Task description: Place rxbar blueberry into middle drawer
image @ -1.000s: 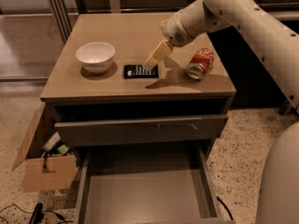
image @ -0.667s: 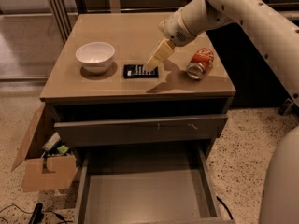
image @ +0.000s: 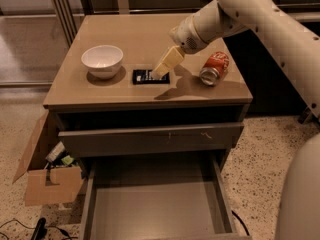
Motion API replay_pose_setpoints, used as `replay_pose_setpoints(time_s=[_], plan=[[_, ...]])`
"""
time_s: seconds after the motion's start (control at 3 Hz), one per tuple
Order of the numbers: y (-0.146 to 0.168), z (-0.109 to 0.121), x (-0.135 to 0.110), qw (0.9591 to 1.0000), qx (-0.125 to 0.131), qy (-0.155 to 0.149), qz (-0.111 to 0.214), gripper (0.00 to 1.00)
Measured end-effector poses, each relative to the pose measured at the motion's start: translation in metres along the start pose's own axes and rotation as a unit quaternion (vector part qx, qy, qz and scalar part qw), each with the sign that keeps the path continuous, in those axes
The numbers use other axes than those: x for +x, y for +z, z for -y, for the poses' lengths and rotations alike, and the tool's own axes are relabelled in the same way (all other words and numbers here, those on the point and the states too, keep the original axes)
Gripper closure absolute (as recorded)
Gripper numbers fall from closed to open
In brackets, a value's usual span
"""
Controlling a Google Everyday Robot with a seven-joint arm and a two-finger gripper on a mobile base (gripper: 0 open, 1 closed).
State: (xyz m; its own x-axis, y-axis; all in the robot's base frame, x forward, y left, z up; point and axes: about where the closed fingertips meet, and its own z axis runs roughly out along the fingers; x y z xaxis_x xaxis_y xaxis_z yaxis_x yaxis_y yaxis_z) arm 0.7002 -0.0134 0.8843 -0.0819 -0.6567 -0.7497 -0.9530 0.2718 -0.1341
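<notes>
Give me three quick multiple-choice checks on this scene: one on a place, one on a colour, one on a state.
1. Where is the bar? A) on the tabletop, between bowl and can; B) on the floor; C) in the bowl.
2. What colour is the can? A) blue; B) red; C) green.
3. How is the middle drawer? A) shut; B) taken out; C) pulled open.
Answers: 1 A, it lies on the tabletop with the gripper over its end nearest the can. 2 B, its side is red. 3 C, its bare floor shows.
</notes>
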Motion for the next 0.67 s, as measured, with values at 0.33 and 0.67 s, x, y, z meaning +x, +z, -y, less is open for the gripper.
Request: replay_pose_setpoints(time_s=[0.33, 0.67], plan=[[0.036, 0.007, 0.004, 0.9989, -0.032, 0.019, -0.028, 0.0], [0.052, 0.009, 0.01, 0.9969, -0.055, 0.031, -0.047, 0.0]])
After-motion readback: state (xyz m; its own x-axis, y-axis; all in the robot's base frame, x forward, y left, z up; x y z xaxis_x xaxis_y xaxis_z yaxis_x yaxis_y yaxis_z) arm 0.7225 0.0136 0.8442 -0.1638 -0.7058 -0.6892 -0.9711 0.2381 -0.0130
